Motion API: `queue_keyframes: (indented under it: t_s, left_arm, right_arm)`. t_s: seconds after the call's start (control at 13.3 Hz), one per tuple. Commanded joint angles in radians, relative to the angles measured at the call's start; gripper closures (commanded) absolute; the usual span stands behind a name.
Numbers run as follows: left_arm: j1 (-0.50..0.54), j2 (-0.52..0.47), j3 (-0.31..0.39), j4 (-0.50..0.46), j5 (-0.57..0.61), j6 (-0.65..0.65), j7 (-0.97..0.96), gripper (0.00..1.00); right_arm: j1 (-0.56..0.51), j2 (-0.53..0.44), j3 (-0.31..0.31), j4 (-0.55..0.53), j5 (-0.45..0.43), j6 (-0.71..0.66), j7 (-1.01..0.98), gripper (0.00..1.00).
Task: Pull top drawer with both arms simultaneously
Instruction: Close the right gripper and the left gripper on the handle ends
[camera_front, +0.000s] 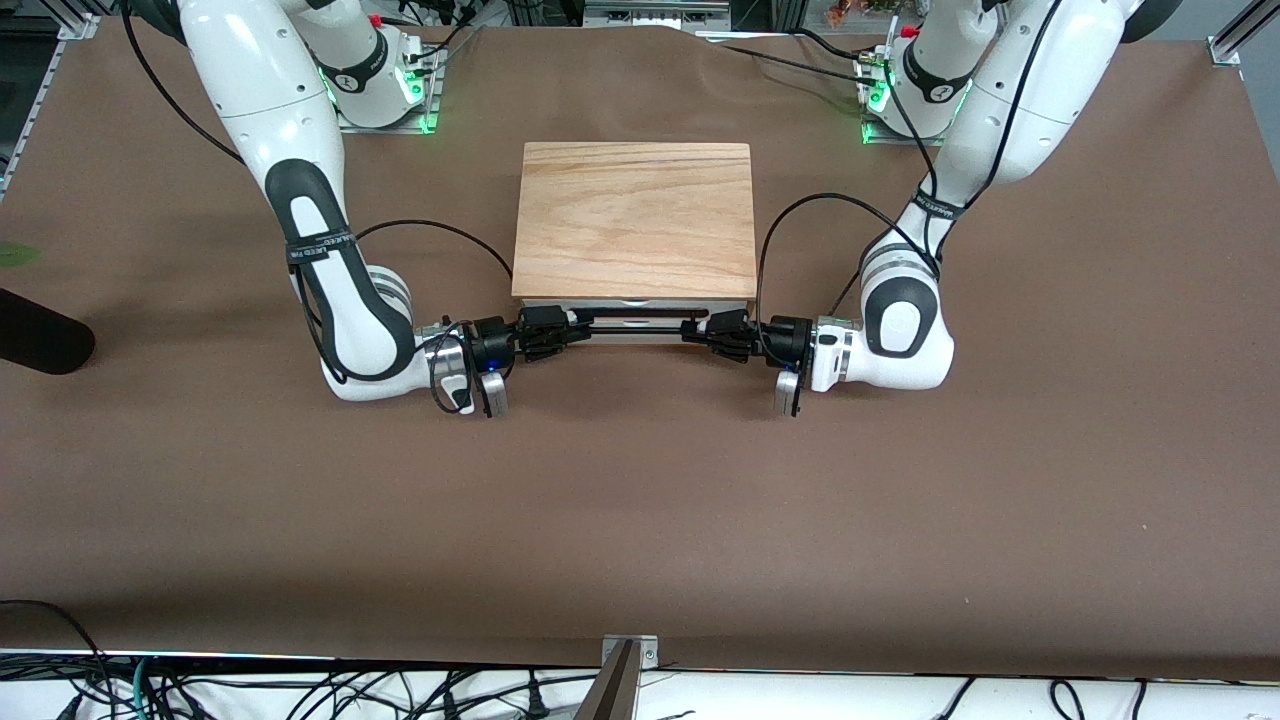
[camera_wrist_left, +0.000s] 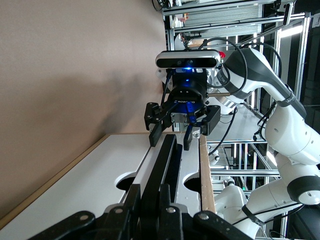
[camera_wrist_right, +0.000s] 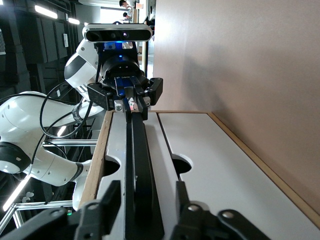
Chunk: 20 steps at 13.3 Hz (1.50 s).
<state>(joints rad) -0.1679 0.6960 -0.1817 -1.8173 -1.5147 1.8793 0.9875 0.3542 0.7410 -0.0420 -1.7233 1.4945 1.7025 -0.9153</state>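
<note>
The top drawer's white front (camera_front: 640, 306) sits under the box's wooden top board (camera_front: 635, 215), with its black wire handle (camera_front: 640, 322) across it. My left gripper (camera_front: 692, 331) is at the handle's end toward the left arm. In the left wrist view my left gripper (camera_wrist_left: 148, 199) is shut on the handle (camera_wrist_left: 166, 157). My right gripper (camera_front: 578, 329) is at the handle's other end. In the right wrist view my right gripper (camera_wrist_right: 145, 200) is open, its fingers (camera_wrist_right: 111, 197) standing apart on either side of the handle (camera_wrist_right: 136, 150).
The brown table (camera_front: 640, 520) stretches wide nearer the front camera. A black object (camera_front: 40, 345) lies at the table edge toward the right arm's end. Black cables hang from both arms beside the box.
</note>
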Motion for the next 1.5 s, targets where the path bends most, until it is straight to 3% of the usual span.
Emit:
queue_keyframes:
  t_s: [0.0,0.15,0.6,1.05,1.43]
  left_arm:
    - [0.001,-0.035,-0.002,-0.046,-0.035,0.018,0.048,0.92]
    - [0.001,-0.035,-0.001,-0.045,-0.035,0.02,0.048,0.94]
    - [0.005,-0.024,-0.001,-0.019,-0.033,0.02,0.039,0.94]
    - [0.011,0.058,0.001,0.127,-0.019,0.05,-0.001,0.95]
    - [0.013,0.163,0.027,0.301,-0.001,0.052,-0.058,0.95]
  right_arm:
    - [0.005,0.0,-0.004,-0.006,0.02,-0.012,-0.019,0.54]
    - [0.005,0.0,-0.004,-0.006,0.02,-0.012,-0.019,0.59]
    - [0.002,0.001,-0.004,-0.001,0.021,-0.012,-0.017,0.98]
    - [-0.009,0.011,-0.007,0.036,0.02,-0.007,-0.004,1.0]
    - [-0.021,0.135,-0.009,0.252,0.035,0.003,0.033,1.0]
